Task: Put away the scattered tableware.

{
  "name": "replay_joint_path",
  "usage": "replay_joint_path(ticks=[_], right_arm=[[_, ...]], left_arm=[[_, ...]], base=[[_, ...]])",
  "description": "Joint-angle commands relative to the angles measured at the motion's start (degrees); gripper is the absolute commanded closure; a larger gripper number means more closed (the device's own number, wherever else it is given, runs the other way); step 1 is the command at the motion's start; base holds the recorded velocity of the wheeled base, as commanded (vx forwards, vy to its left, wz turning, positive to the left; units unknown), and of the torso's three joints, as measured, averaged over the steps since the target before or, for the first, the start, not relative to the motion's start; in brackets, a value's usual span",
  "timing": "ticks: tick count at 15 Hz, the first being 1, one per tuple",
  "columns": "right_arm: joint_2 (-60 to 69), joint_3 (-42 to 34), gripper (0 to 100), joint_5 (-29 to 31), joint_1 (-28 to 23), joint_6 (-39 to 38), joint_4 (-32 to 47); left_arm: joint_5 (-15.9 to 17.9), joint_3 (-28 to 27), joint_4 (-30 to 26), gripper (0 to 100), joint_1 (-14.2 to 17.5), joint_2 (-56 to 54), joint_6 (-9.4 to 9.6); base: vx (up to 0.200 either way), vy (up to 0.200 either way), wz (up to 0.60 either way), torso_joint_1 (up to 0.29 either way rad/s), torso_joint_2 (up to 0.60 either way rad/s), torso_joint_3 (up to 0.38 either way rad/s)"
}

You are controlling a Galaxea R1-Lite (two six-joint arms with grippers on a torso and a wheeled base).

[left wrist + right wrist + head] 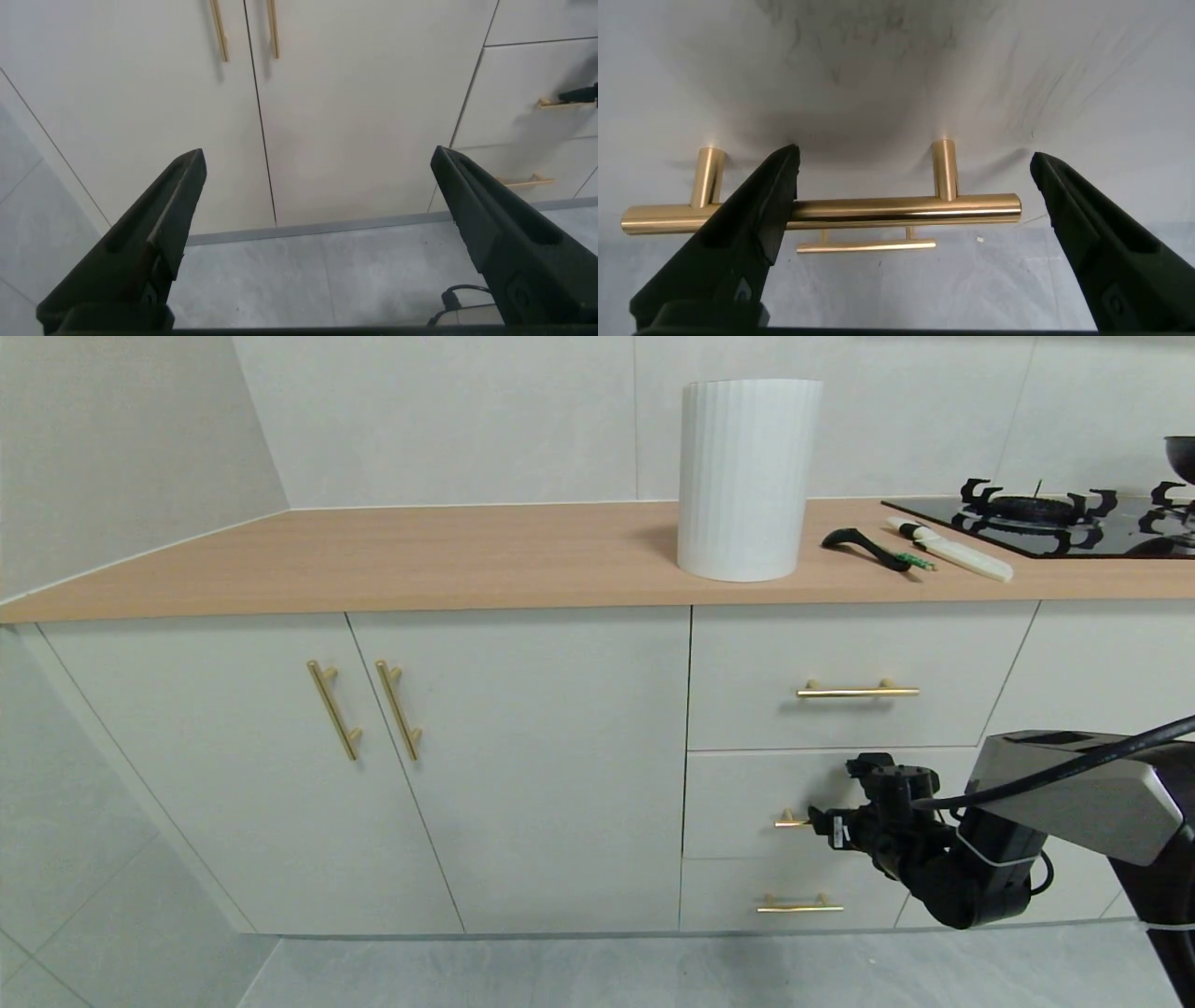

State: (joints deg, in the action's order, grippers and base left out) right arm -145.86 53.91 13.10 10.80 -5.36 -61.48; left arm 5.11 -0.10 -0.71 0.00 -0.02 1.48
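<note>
**A:** Where was the right gripper [820, 823]?

**B:** Wide open, straddling the middle handle [822, 213], gripping nothing. The left gripper [318, 163] was left of that handle, also open and empty. The black utensil [864, 546] and white knife [952, 549] lay on the counter [467, 555], above it.

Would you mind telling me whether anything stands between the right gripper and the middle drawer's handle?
Nothing visible does. The right gripper sits open right at the middle drawer's brass handle. In the right wrist view the bar lies bare across the gap between its fingers, with the drawer front behind it.
</note>
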Motion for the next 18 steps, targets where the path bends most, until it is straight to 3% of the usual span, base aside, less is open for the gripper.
replay_joint_path(ticks=[1,8,13,18], right_arm=[[0.0,0.0,0,0.0,0.0,0.1,0.8],[1.7,-1.5,0,0.0,0.0,0.2,2.6],[16.9,-7.3,0,-5.2,0.0,0.3,15.6],[35.1,-8.5,0,-9.1,1.6,0.3,32.0]], left_arm=[[0.0,0.0,0.0,0,0.0,0.0,0.02],[0.0,0.0,0.0,0,0.0,0.0,0.02],[0.0,0.0,0.0,0,0.0,0.0,0.02],[0.0,0.0,0.0,0,0.0,0.0,0.02]], base=[[0.0,0.0,0.0,0.0,0.0,0.0],[0.0,0.0,0.0,0.0,0.0,0.0],[0.0,0.0,0.0,0.0,0.0,0.0],[0.0,0.0,0.0,0.0,0.0,0.0]])
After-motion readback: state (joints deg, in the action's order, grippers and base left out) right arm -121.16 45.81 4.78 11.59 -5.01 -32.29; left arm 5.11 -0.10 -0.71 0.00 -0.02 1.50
